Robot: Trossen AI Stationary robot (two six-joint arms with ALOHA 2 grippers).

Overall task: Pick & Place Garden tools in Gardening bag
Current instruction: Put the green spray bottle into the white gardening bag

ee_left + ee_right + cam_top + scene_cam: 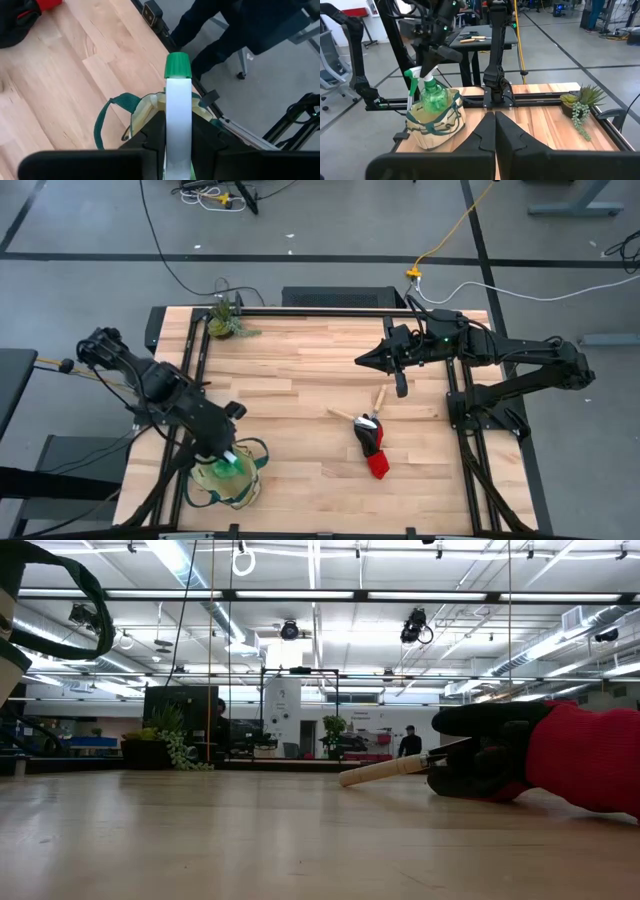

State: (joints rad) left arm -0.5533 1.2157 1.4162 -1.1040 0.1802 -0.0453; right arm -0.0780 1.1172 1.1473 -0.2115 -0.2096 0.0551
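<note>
Left gripper point(226, 452) clamped, jaws around green spray bottle point(434, 93), lower half hidden inside gardening bag point(434, 125). Right gripper point(366, 360) hovered shut above surface point(300, 370). Glove bundle point(371, 445) partly covered 2 wooden-handled tools point(352, 416).

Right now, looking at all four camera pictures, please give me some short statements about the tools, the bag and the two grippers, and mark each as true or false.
1. The left gripper holds the translucent green spray bottle with a white nozzle over the round beige fabric bag with dark green trim. True.
2. The black-and-red glove bundle lies inside the bag. False: it lies on the wooden table, apart from the bag.
3. The right gripper is shut and holds nothing. True.
4. The small green potted plant stands beside the glove bundle. False: it stands at the table's far corner.
5. A slim wooden-handled tool lies against the glove bundle. True.
</note>
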